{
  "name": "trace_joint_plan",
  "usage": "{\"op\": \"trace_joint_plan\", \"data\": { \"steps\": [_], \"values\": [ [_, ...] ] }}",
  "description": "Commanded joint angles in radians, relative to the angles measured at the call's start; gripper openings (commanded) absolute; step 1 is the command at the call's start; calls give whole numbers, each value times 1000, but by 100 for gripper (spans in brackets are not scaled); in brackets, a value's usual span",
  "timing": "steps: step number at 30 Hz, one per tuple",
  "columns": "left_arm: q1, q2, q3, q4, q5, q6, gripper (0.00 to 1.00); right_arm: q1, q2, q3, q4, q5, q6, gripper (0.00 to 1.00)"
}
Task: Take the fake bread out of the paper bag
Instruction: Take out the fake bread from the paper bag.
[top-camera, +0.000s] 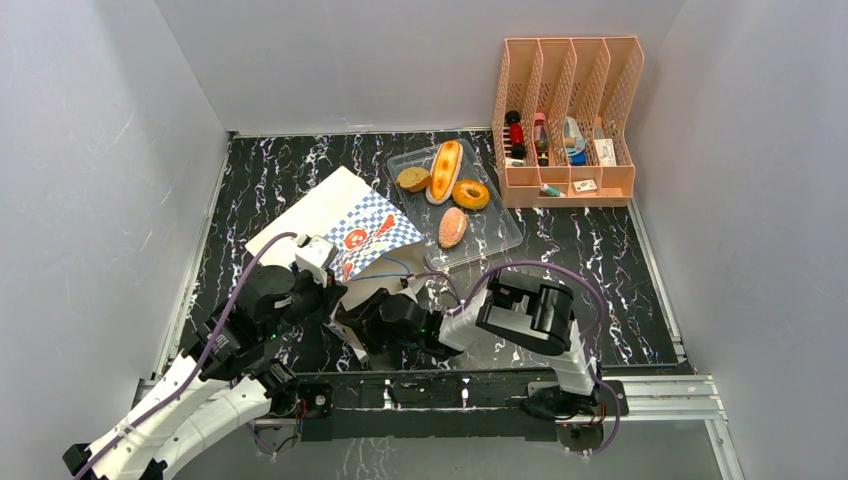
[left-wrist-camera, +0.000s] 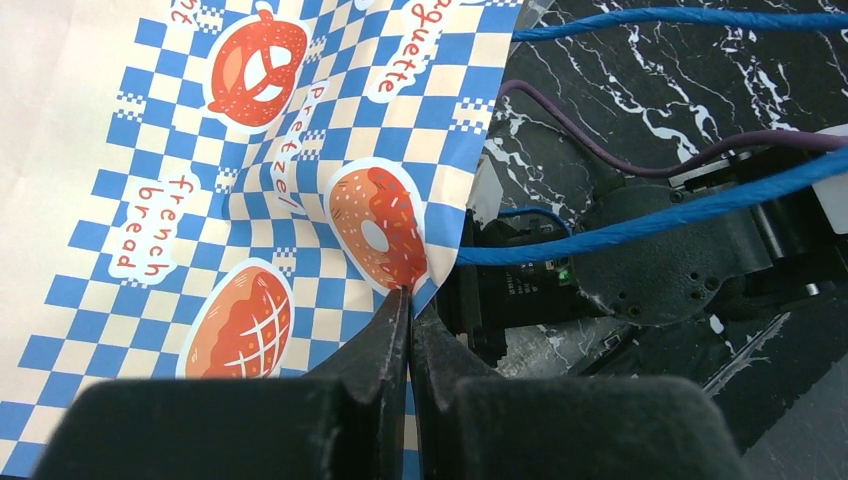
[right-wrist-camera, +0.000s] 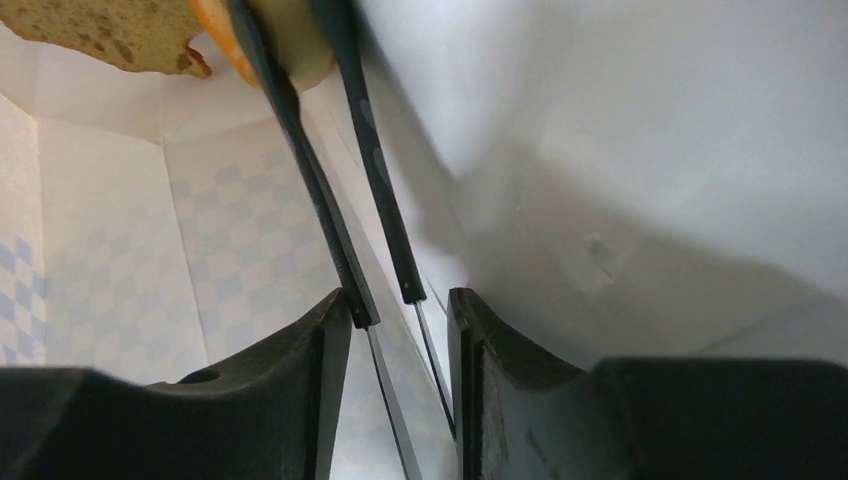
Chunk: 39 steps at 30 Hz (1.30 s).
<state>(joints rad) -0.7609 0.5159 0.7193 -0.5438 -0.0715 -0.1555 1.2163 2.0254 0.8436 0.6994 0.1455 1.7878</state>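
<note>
The paper bag (top-camera: 340, 215) lies on its side at centre-left, its checkered band toward the arms. My left gripper (top-camera: 333, 278) is shut on the bag's rim, and the left wrist view shows the closed fingertips (left-wrist-camera: 410, 296) pinching the checkered edge (left-wrist-camera: 300, 200). My right gripper (top-camera: 352, 314) reaches into the bag's mouth. In the right wrist view it (right-wrist-camera: 400, 298) is open inside the bag, with the two dark arms of a pair of tongs running between the fingers. A brown bread piece (right-wrist-camera: 110, 28) and an orange-cream one (right-wrist-camera: 275, 40) lie deeper inside. A long bun (top-camera: 445, 170), brown roll (top-camera: 413, 179), ring donut (top-camera: 470, 194) and oval reddish bun (top-camera: 452, 227) lie on a clear tray (top-camera: 500, 235).
A pink file organiser (top-camera: 565, 110) holding small items stands at the back right. Grey walls enclose the black marbled table (top-camera: 600, 270). Blue cord handles (left-wrist-camera: 650, 225) and purple cables (top-camera: 540, 268) trail near the right arm.
</note>
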Motion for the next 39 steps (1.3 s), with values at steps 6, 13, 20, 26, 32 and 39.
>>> {"op": "trace_joint_plan", "data": {
  "steps": [6, 13, 20, 26, 32, 39],
  "values": [
    [-5, -42, 15, 44, 70, -17, 0, -26, 20, 12, 32, -14, -29, 5],
    [-5, -52, 16, 32, 26, -25, 0, 7, -158, -109, -50, 120, -88, 0],
    [-4, -80, 15, 20, -21, -34, 0, 63, -319, -203, -120, 237, -119, 0],
    [-4, -99, 4, 18, -44, -41, 0, 117, -443, -206, -265, 344, -164, 0],
    [-5, -81, 1, 21, -42, -38, 0, 173, -549, -208, -382, 450, -181, 0],
    [-5, -96, 2, 13, -76, -48, 0, 247, -666, -212, -492, 553, -200, 0]
  ]
}}
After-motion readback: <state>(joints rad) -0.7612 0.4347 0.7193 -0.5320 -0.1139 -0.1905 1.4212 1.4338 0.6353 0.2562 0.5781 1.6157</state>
